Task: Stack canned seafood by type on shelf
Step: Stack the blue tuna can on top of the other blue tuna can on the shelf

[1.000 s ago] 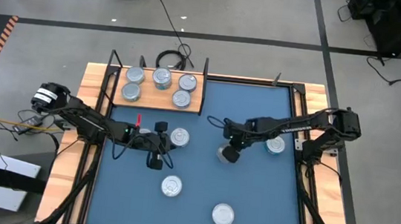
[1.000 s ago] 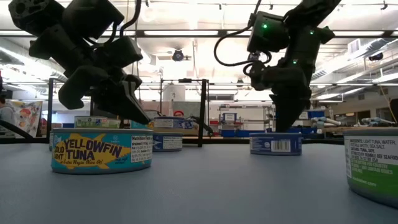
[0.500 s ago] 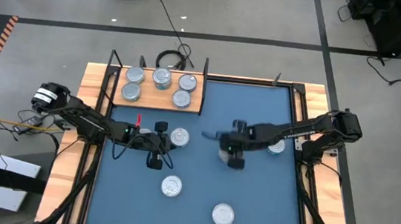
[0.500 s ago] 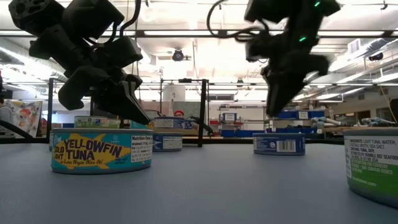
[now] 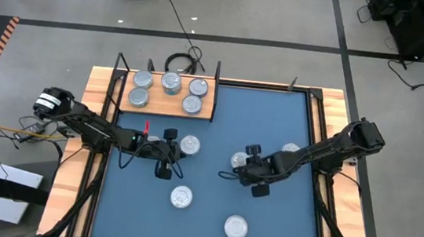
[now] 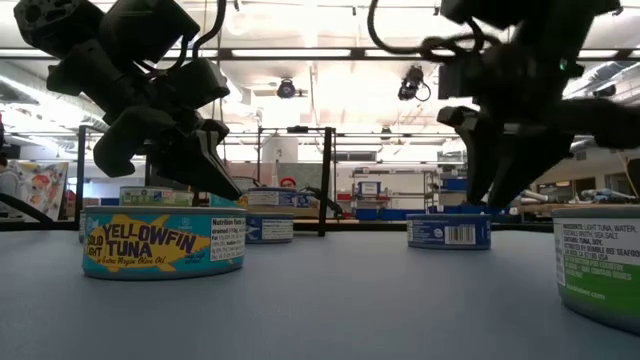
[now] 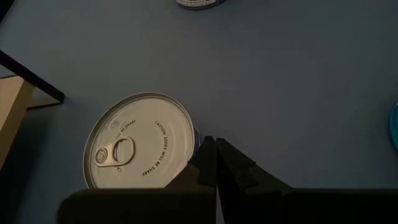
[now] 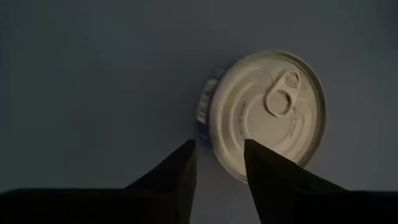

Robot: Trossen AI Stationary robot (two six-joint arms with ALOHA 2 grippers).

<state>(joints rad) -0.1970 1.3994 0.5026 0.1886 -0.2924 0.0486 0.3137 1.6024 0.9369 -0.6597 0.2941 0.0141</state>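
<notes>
Several round silver tins (image 5: 171, 83) stand on the wooden shelf (image 5: 164, 104) at the far left. More tins rest upright on the blue mat (image 5: 220, 111). My left gripper (image 5: 178, 151) is shut, its tips (image 7: 216, 142) beside the rim of a pull-tab tin (image 7: 140, 143), also seen from above (image 5: 189, 144). My right gripper (image 5: 242, 169) is open and hangs over the mat, next to another pull-tab tin (image 8: 267, 112) standing at mid-mat (image 5: 238, 160). Its fingers (image 8: 186, 162) hold nothing between them. My left gripper has its shut fingertips (image 7: 208, 146) slanting down at the side of the tin, right beside its rim (image 7: 194, 130). Whether they touch the tin, I cannot tell. The tin stands flat on the mat.
Three more tins are on the mat: one near the left gripper (image 5: 181, 197), one at the near edge (image 5: 236, 228), one half under the right arm (image 5: 291, 151). A yellowfin tuna tin (image 6: 165, 243) is at the left in the low view. A coiled cable (image 5: 178, 61) lies behind the shelf.
My right gripper has opened near the mid-mat tin, which stays on the mat. The arm has swung toward the table's near edge and its wrist has rolled. The fingers now stand beside the tin instead of over it.
</notes>
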